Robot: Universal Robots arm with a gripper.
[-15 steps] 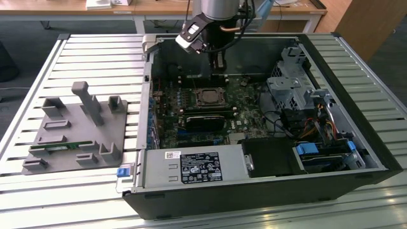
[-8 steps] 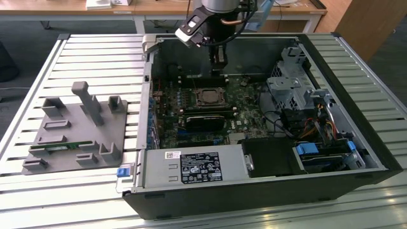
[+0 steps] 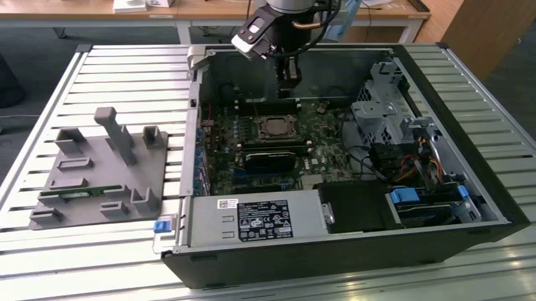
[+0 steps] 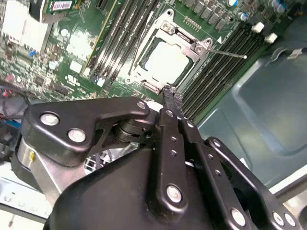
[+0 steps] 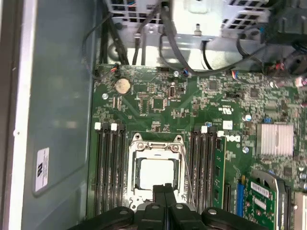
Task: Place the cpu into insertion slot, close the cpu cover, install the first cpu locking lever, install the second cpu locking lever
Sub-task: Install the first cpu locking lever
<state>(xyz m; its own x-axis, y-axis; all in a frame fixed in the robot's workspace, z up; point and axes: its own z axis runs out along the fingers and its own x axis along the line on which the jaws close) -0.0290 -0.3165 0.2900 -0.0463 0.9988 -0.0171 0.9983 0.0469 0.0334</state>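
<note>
The cpu (image 5: 156,172) (image 4: 165,60) lies flat in the insertion slot (image 3: 275,127) on the green motherboard, its pale metal top showing. The cpu cover (image 5: 133,163) (image 4: 144,55) lies down around it as a silvery frame. A thin wire locking lever (image 4: 225,51) (image 5: 186,167) stands out from one side of the socket, unlatched. My gripper (image 5: 163,190) (image 4: 171,96) hangs above the board just off the socket's edge, fingers pressed together with nothing between them. In the exterior view the gripper (image 3: 289,78) is near the case's far wall, above the socket.
Black memory slots (image 5: 108,167) flank the socket on both sides. A metal drive cage (image 3: 381,113) with cables stands at the exterior view's right, a power supply (image 3: 255,219) at the front. A grey fixture (image 3: 100,169) sits on the slatted table at the left.
</note>
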